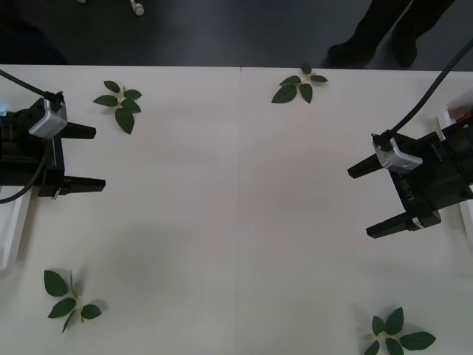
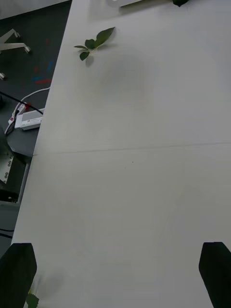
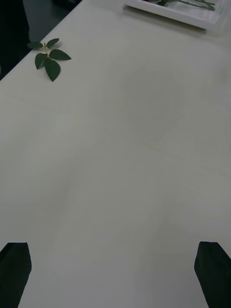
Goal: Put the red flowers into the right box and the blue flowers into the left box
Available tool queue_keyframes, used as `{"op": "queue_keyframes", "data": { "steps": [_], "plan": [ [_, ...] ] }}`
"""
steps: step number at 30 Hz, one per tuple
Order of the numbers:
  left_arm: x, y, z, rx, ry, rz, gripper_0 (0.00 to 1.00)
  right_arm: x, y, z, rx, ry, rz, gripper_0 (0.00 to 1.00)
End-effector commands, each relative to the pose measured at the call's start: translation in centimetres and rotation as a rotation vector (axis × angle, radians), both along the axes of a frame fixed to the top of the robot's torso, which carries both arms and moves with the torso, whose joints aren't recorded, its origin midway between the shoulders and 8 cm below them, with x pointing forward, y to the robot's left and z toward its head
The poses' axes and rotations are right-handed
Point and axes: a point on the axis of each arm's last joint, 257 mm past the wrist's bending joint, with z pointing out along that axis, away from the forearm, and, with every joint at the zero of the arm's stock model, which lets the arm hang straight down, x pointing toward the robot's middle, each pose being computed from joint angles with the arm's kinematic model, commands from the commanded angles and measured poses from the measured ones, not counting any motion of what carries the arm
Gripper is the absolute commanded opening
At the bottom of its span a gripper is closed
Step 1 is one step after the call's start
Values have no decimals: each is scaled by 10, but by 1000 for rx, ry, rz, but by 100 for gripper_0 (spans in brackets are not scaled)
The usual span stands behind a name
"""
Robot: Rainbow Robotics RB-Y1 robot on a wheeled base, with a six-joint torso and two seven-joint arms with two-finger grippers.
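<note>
The table (image 1: 236,207) before me is white and matte, with a faint seam running from the far edge towards me down its middle. Four loose green leaf sprigs lie directly on it, well apart: one at far left (image 1: 120,103), one at the far edge right of the seam (image 1: 299,86), one at near left (image 1: 68,299), one at near right (image 1: 395,336). The left box (image 1: 9,229) rests on the table at its left edge, its white rim showing. The right box (image 3: 166,10) sits at the right edge; my left wrist view shows green stems inside it.
</note>
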Motion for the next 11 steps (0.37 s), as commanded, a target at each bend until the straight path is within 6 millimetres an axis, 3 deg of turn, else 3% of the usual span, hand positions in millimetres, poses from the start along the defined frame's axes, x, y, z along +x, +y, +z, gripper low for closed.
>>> {"op": "queue_keyframes", "data": {
  "steps": [1,11],
  "plan": [
    [1,6,9,40,-33,-7,100,1,-1,9,-11,-52,33,100],
    [1,6,9,40,-33,-7,100,1,-1,9,-11,-52,33,100]
  ]
}}
